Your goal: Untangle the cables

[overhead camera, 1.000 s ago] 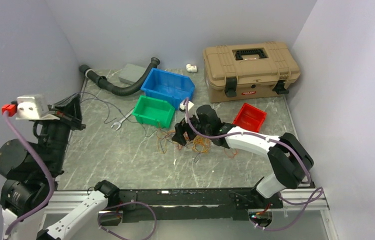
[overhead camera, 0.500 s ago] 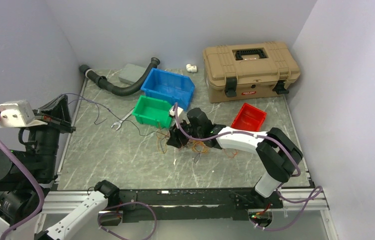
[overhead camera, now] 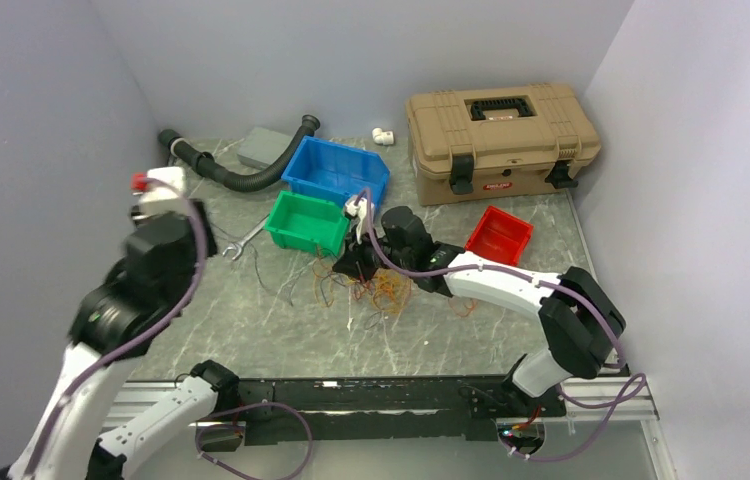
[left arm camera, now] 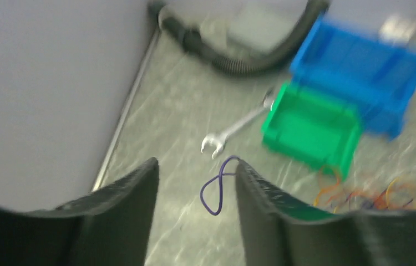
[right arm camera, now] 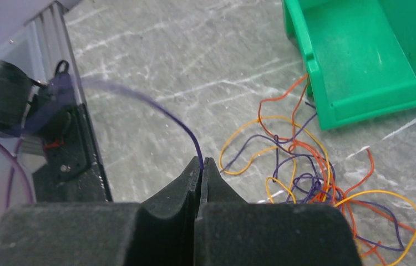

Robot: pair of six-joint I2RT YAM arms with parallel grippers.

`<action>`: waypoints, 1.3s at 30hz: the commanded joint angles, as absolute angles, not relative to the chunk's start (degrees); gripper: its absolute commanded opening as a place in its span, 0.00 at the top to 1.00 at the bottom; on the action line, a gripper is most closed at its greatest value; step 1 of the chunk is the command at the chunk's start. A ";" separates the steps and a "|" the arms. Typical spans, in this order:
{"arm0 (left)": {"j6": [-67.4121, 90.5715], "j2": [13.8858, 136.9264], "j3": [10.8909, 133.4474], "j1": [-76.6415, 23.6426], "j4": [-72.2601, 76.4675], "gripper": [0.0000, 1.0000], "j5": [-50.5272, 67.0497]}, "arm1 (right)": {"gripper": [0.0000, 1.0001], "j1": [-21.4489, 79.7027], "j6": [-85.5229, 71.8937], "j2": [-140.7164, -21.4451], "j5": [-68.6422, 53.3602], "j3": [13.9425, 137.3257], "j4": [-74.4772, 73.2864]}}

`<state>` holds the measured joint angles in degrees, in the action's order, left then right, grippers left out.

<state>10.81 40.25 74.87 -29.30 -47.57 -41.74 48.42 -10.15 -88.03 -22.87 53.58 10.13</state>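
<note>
Change since earlier: the left arm had swung in from the far left edge, and its wrist now stood over the rear-left part of the surface. The right arm had shifted only slightly, close to the green bin.
Left end effector: its fingers stood wide apart and clamped nothing. A small purple loop hung at the inner edge of one finger (the view was too blurred to tell whether it touched).
Right end effector: its fingers were pressed together, pinching the end of a purple cable that arced up and away to the left in the wrist view.
Cables: a loose heap of orange, yellow and purple strands lay on the surface just in front of the green bin, under the right end effector. One orange strand reached the bin's near corner.
Wrench: it lay flat on the surface, just left of the green bin.
Blue bin: it sat just behind the green bin.
Hose: it curved along the rear left of the surface.
</note>
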 commanded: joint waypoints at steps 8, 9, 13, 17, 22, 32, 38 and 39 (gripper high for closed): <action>12.75 44.96 63.06 -28.67 -44.89 0.01 -8.65 | 1.00 48.36 -15.16 -85.00 -24.02 60.41 5.11; 12.32 44.51 61.90 -28.70 -42.25 0.01 -5.34 | 1.00 48.41 -15.04 -84.95 -23.66 60.41 4.62; 13.97 44.18 57.86 -28.69 -33.51 0.01 5.55 | 1.00 48.36 -14.63 -84.49 -22.46 59.88 3.88; 15.97 45.47 54.22 -28.72 -27.35 0.02 12.93 | 1.00 48.34 -14.76 -84.17 -22.13 59.51 3.91; 17.11 49.16 52.48 -28.73 -22.80 0.10 21.65 | 1.00 48.38 -14.59 -84.39 -22.63 59.81 3.61; 20.03 57.47 53.33 -28.66 -21.18 0.33 22.29 | 1.00 48.46 -14.19 -84.48 -23.53 59.39 4.51; 20.87 61.60 53.81 -28.66 -23.00 0.63 18.82 | 1.00 48.45 -14.07 -84.10 -23.36 59.02 4.90; 21.11 61.83 53.57 -28.70 -22.82 0.72 18.29 | 1.00 48.36 -14.05 -84.08 -23.31 58.87 5.07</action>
<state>20.10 61.04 52.21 -28.88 -23.66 20.64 48.42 -14.15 -86.87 -22.85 58.13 3.03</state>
